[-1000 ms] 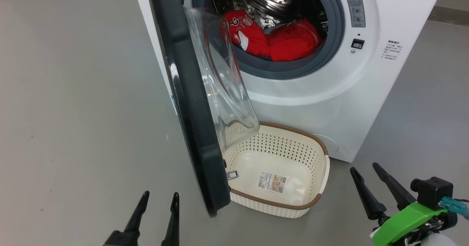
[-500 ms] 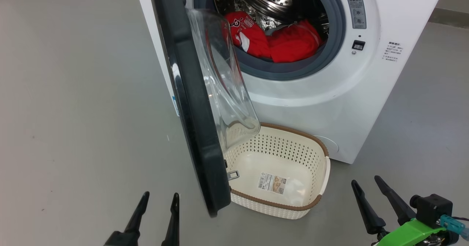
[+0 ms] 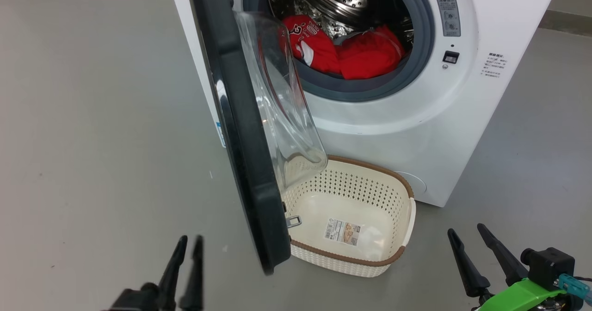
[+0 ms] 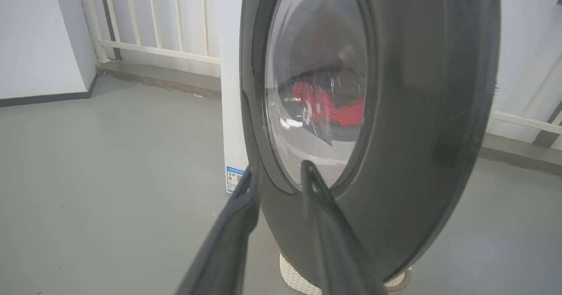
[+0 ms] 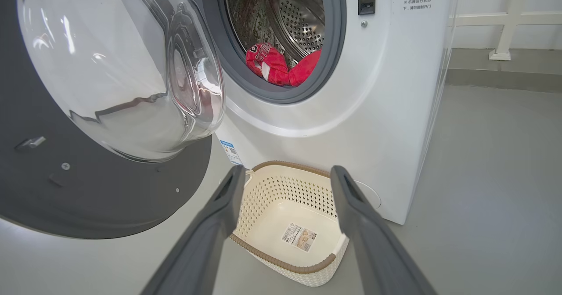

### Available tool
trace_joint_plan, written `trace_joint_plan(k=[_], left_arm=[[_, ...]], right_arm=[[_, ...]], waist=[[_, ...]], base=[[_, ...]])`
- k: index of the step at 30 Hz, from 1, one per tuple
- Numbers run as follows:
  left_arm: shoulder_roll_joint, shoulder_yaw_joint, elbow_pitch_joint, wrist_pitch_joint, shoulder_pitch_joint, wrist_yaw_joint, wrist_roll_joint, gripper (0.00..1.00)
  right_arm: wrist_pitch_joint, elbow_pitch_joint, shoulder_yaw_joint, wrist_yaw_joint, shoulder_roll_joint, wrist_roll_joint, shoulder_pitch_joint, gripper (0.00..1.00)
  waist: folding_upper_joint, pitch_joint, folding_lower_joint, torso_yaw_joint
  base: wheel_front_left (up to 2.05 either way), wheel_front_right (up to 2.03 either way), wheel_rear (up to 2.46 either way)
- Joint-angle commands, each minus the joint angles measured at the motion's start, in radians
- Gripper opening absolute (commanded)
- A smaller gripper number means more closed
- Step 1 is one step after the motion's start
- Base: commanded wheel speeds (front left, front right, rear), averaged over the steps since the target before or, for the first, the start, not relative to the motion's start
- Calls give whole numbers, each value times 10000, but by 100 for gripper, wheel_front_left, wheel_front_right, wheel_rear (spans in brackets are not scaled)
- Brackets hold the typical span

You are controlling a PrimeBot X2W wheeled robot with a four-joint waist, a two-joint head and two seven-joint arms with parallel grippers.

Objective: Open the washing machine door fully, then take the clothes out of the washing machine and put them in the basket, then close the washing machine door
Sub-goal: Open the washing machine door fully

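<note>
Door: we see the door (image 3: 240, 139) standing out from the washing machine (image 3: 407, 126), not yet fully open, its glass bulge over the basket's (image 3: 370, 165) left end.
Clothes: the clothes (image 3: 365, 54) lie in a red heap at the drum mouth.
Left gripper: the left gripper (image 3: 190, 239) has a narrow gap, is empty, and sits on the door's outer side.
Right gripper: the right gripper (image 3: 466, 230) is wide, empty, and low to the right of the basket.
Risk one: we judge a push on the glossy rim could slip off.
Risk two: reaching in now, our arm could strike the glass, or dropped clothes could snag on it.
</note>
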Motion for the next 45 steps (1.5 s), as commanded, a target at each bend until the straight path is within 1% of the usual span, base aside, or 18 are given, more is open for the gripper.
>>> trace_joint_plan(k=[1, 5, 8, 11, 15, 19, 21, 24, 25, 28, 30, 33, 37, 45], left_arm=[[64, 435, -386, -122, -214, -41, -115, 0], [64, 911, -1177, -122, -456, -83, -573, 0], [64, 1201, -2093, -122, -708, -102, -761, 0], [64, 1149, -3158, -122, -949, -107, -886, 0], [64, 416, -4347, -122, -1105, -33, -711, 0], [64, -916, -4789, -122, -1141, 14, -536, 0], [64, -1634, -4703, -122, -1160, -21, -380, 0], [64, -2581, -4279, -122, -1147, -13, -583, 0], [64, -2581, -4279, -122, -1147, -13, -583, 0], [64, -3237, -3627, -122, -1134, 3, -1000, 0], [64, -3456, -3167, -122, -1168, 34, -1281, 0], [64, -3504, -2447, -122, -1225, 129, -1761, 0], [64, -3362, -1573, -122, -1387, 200, -2137, 0], [64, -2832, -676, -122, -1626, 279, -2675, 0]], right_arm=[[-135, -236, 127, 50, -105, -75, -69, 100], [-135, -244, 61, 50, -66, -87, -68, 100], [-135, -281, 2, 50, -41, -123, -70, 100], [-135, -295, -25, 50, -24, -152, -70, 100], [-135, -321, -31, 50, -15, -167, -97, 100], [-135, -350, -14, 50, -35, -158, -134, 100], [-135, -373, 6, 50, -50, -167, -176, 100], [-135, -395, 37, 50, -65, -170, -244, 100], [-135, -395, 37, 50, -65, -170, -244, 100], [-135, -388, 131, 50, -76, -128, -308, 100], [-135, -382, 162, 50, -92, -100, -346, 100], [-135, -349, 191, 50, -115, -90, -378, 100], [-135, -298, 210, 50, -124, -79, -404, 100], [-135, -291, 282, 50, -126, -82, -436, 100]], waist=[[0, -1, 0, 7], [0, 18, 0, 25], [0, 33, 0, 24], [0, 57, 0, 12], [0, 117, 0, -30], [0, 199, 0, -73], [0, 268, 0, -97], [0, 360, 0, -140], [0, 360, 0, -140], [0, 437, 0, -189], [0, 478, 0, -212], [0, 530, 0, -233], [0, 540, 0, -243], [0, 454, 0, -278]], base=[[0, 0, 0], [0, 0, 0], [0, 0, 0], [0, 0, 0], [0, 0, 0], [0, 0, 0], [0, 0, 0], [0, 0, 0], [0, 0, 0], [0, 0, 0], [0, 0, 0], [0, 0, 0], [0, 0, 0], [0, 0, 0]])
